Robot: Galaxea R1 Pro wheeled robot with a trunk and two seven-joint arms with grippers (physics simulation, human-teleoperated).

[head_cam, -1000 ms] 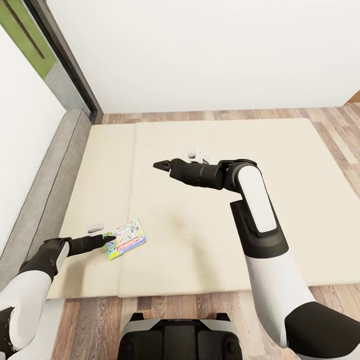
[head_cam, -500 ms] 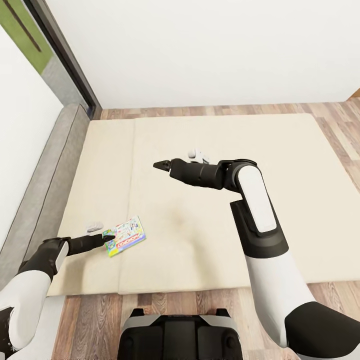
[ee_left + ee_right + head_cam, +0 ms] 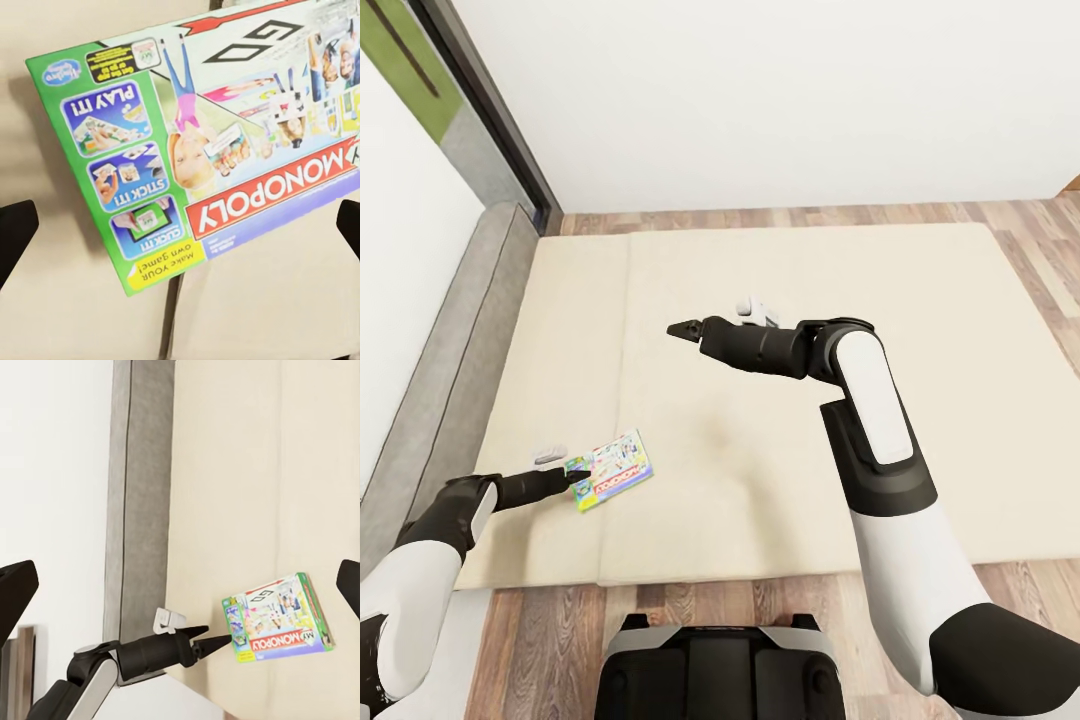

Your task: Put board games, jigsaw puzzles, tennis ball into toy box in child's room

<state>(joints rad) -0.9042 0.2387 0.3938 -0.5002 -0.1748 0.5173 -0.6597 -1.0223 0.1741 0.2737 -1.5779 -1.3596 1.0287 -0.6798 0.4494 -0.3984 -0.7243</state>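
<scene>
Flat on the plain beige mattress of the low bed (image 3: 780, 480) lies a rectangular green-edged Monopoly board game box (image 3: 610, 470) with a red name band, turned askew, near the mattress's seam and toward the long grey padded headboard (image 3: 460, 340). The left gripper (image 3: 575, 478) reaches out level from the headboard side, its dark tips right at the box's green end; whether they touch it cannot be told from the head view. From the left wrist camera the box (image 3: 217, 150) lies beyond the two dark fingertips (image 3: 15, 232), which stand far apart at either edge of the picture, so the jaws are wide and empty. The right gripper (image 3: 678, 329) hovers above the middle of the bed, well apart from the box; its own wrist camera shows both tips at the far edges, so those jaws are also wide and hold nothing. That view looks down on the box (image 3: 277, 619) and the left arm (image 3: 135, 656). Beyond the bed run a strip of wood-plank floor (image 3: 810, 213) and a white wall (image 3: 760, 90). The robot's dark base (image 3: 715, 670) is cut off at the near edge.
</scene>
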